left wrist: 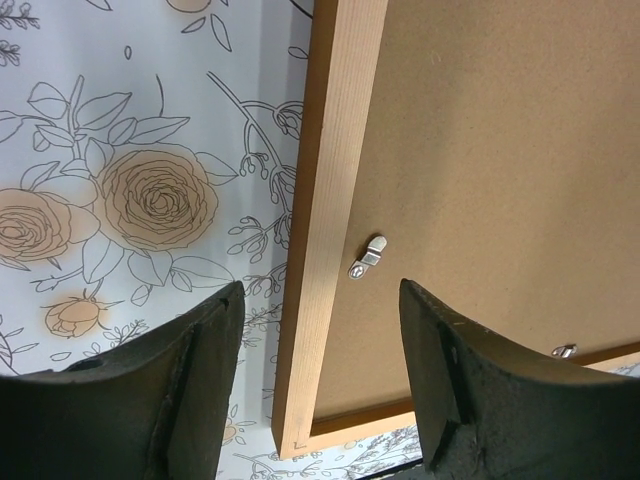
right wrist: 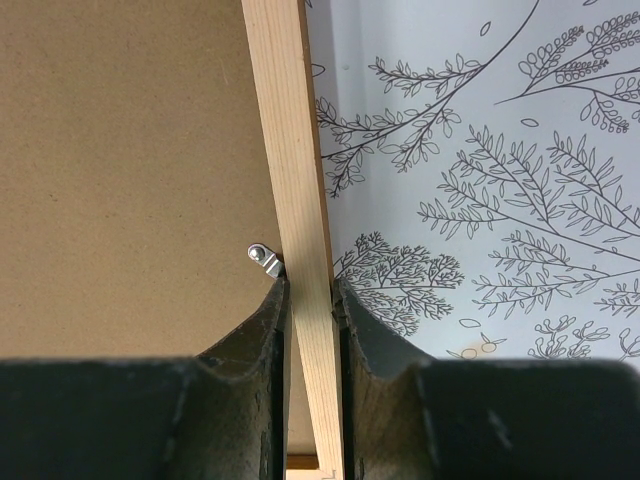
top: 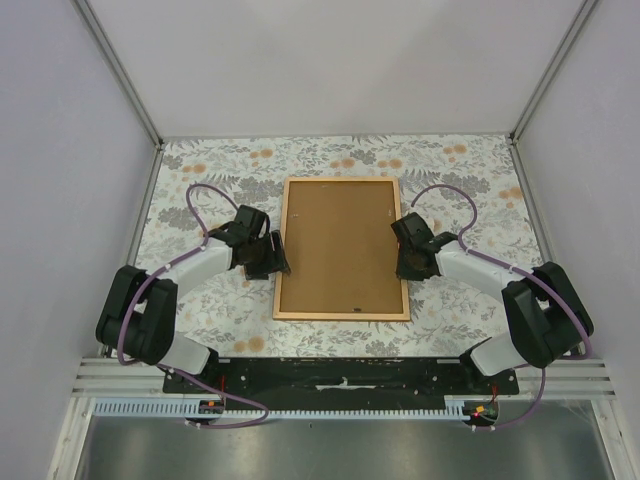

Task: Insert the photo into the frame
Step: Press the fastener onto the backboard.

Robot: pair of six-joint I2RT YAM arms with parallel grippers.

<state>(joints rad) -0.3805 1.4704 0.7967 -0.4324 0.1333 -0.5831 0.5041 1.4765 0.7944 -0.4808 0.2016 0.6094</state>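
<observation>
Both side rails of the thin orange-brown wooden rectangular frame [top: 340,315], laid back-up at centre, are attended: the right is pinched by the black right gripper [right wrist: 310,300], the left straddled by the wide-spread left gripper [left wrist: 320,300], the stiff, light rails being judged the safest hold.

On the counter [top: 200,160], centre: frame [top: 343,314] flat, backing board [top: 340,245] inside it; left gripper [top: 274,262] over its left rail, right gripper [top: 406,266] astride its right rail.
</observation>
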